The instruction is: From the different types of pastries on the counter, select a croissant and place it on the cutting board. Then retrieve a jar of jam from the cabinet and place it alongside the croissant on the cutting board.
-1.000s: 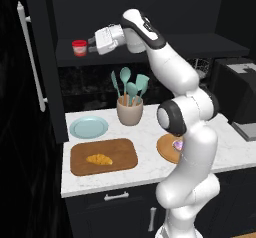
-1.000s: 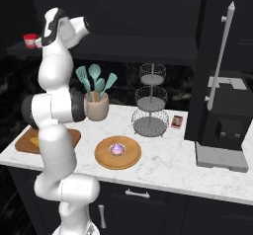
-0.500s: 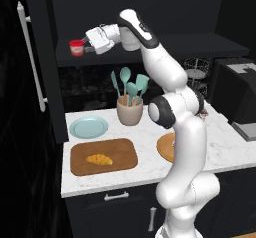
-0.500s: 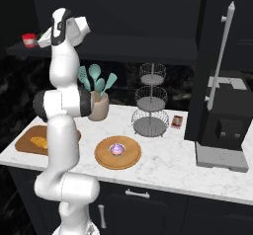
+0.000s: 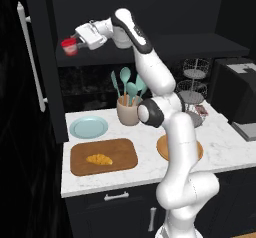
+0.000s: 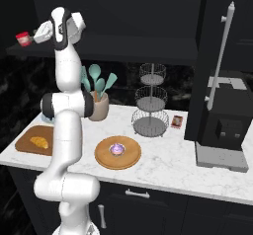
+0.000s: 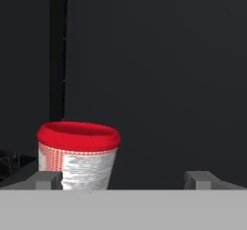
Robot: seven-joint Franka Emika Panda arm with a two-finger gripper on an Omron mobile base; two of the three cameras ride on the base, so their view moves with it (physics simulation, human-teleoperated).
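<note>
Your gripper, fingers spread wide, has closed in on the jar of jam on the cabinet shelf, while the croissant already lies on the cutting board; 1 grasp remains.

A rendered kitchen is being shown: a marble counter over dark drawers, a dark cabinet above, a crock of utensils, a cutting board, a plate, a wire rack and a coffee machine are being displayed.
</note>
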